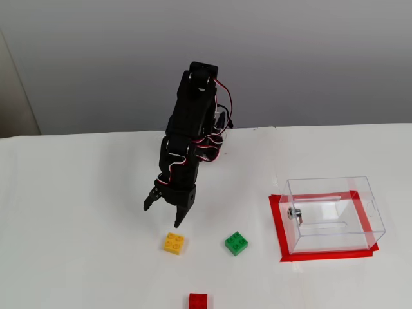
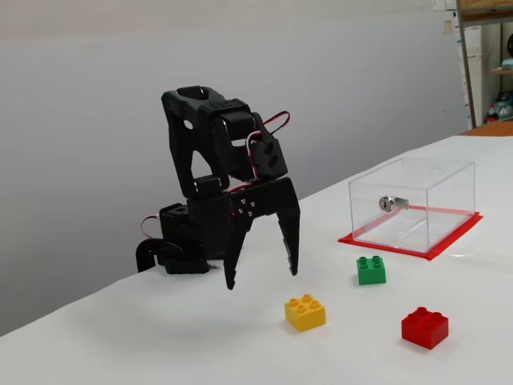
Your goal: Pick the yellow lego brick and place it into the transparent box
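Observation:
The yellow lego brick (image 1: 173,243) (image 2: 305,312) lies on the white table, studs up. My black gripper (image 1: 162,216) (image 2: 262,279) hangs open and empty just above and behind it, fingertips pointing down, not touching it. The transparent box (image 1: 331,214) (image 2: 413,204) stands to the right in both fixed views on a red tape square, with a small metal fitting (image 1: 295,213) on one wall. Nothing shows inside it.
A green 2x2 brick (image 1: 236,243) (image 2: 371,270) lies between the yellow brick and the box. A red brick (image 1: 198,301) (image 2: 424,327) lies nearer the front table edge. The arm's base (image 2: 180,241) stands at the back by a grey wall.

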Robot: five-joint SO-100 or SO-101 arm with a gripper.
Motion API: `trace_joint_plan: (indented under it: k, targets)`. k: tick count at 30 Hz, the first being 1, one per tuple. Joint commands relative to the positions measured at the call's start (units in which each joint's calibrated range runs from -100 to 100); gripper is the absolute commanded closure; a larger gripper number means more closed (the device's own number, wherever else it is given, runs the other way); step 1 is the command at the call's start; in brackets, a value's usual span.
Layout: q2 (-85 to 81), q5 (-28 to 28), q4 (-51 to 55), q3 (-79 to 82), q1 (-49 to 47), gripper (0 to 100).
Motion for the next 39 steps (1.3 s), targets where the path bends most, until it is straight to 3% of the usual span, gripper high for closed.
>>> trace_joint_plan:
  k: [1,11,39]
  targets:
    - [2.31,-0.14,-2.26,-2.62,-1.19,64]
    - [8.51,-0.14,-2.09,-11.03,-5.40,64]
    - [17.93,-0.19,-6.96,-11.12,-6.88,64]
